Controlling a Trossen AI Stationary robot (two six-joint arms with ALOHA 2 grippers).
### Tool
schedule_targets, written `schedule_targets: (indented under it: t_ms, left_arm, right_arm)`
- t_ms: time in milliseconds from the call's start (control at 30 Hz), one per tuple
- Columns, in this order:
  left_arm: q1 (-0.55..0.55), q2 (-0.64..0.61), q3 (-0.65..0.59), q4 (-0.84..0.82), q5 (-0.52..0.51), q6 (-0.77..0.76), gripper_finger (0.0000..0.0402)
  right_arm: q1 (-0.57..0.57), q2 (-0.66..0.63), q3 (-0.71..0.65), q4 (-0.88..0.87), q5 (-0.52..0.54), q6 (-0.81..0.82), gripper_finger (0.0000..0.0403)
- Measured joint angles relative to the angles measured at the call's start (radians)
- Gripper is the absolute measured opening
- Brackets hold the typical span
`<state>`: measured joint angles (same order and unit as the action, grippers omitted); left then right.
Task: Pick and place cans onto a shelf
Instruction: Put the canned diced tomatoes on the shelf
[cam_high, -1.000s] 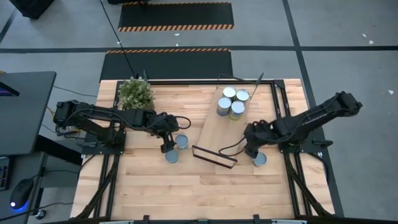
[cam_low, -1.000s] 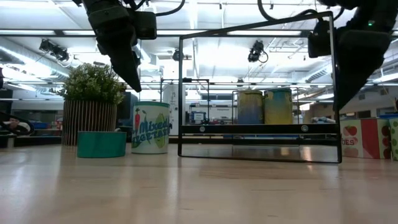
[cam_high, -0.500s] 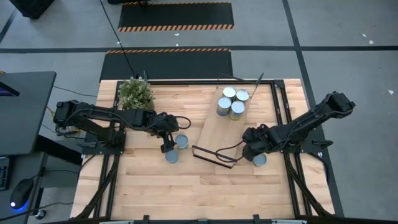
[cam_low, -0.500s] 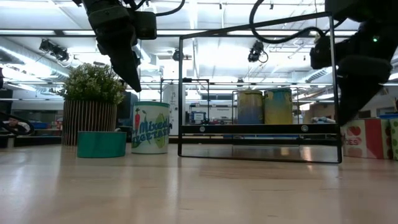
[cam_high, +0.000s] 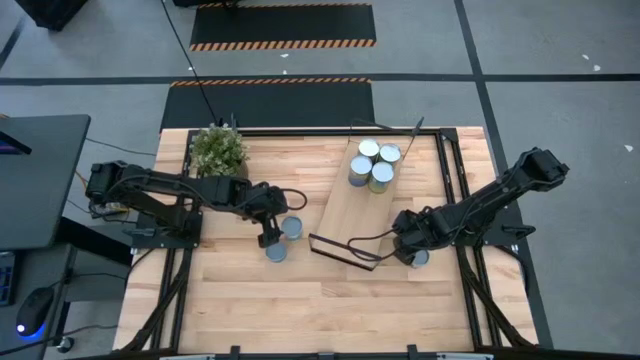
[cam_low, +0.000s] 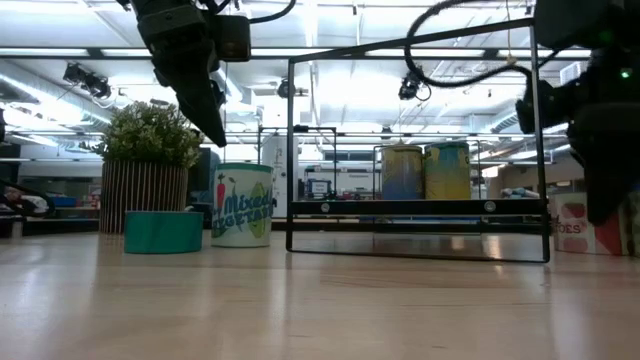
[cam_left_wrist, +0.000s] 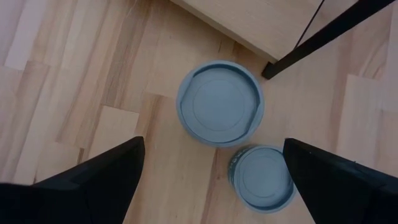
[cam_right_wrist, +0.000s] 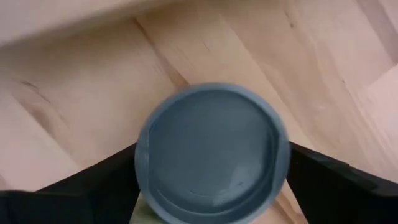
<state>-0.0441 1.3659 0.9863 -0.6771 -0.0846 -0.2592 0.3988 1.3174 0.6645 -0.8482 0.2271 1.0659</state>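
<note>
**Step in hand (judged):** right arm taking up a loose can for the shelf.

- **Right pincer** (cam_right_wrist: 211, 186): fingers spread apart, one on each side of a can (cam_right_wrist: 212, 152), low over it; the right wrist view shows the can top filling the gap, roughly centred. Not yet clamped.
- **That can** (cam_high: 420, 258): upright on the surface (cam_high: 300, 300), just beside the near end of the shelf (cam_high: 345, 215), mostly hidden under the arm in the high view.
- **Left pincer** (cam_left_wrist: 211, 180): fingers wide apart, hovering above two more cans, one larger in its view (cam_left_wrist: 220, 102) and one smaller (cam_left_wrist: 262, 178); they stand close together on the surface, near the shelf's black rail (cam_left_wrist: 323, 34).
- **Shelf stock:** four cans (cam_high: 372, 165) grouped at the far end.

**Handling notes (judged):** lower until the fingers reach well down the can's sides, close evenly, then lift straight up. The black rail (cam_high: 345, 250) stands near; clear it before swinging over. Set down beside the group, not against it.
</note>
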Motion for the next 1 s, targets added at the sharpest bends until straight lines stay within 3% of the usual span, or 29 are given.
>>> schedule_targets:
  t_ms: [400, 633, 800, 1000]
  left_arm:
    - [0.0, 0.0, 0.0, 0.001, 0.0, 0.0, 0.0388]
    - [0.0, 0.0, 0.0, 0.001, 0.0, 0.0, 0.0388]
    - [0.0, 0.0, 0.0, 0.005, 0.0, 0.0, 0.0388]
    - [0.0, 0.0, 0.0, 0.021, 0.0, 0.006, 0.0388]
  right_arm:
    - [-0.02, -0.009, -0.042, 0.032, -0.005, -0.108, 0.0289]
    - [-0.037, -0.086, 0.125, -0.208, 0.145, -0.211, 0.0303]
    - [-0.107, -0.115, 0.168, -0.122, 0.177, -0.388, 0.0305]
    - [-0.223, -0.072, 0.168, 0.026, 0.103, -0.605, 0.0305]
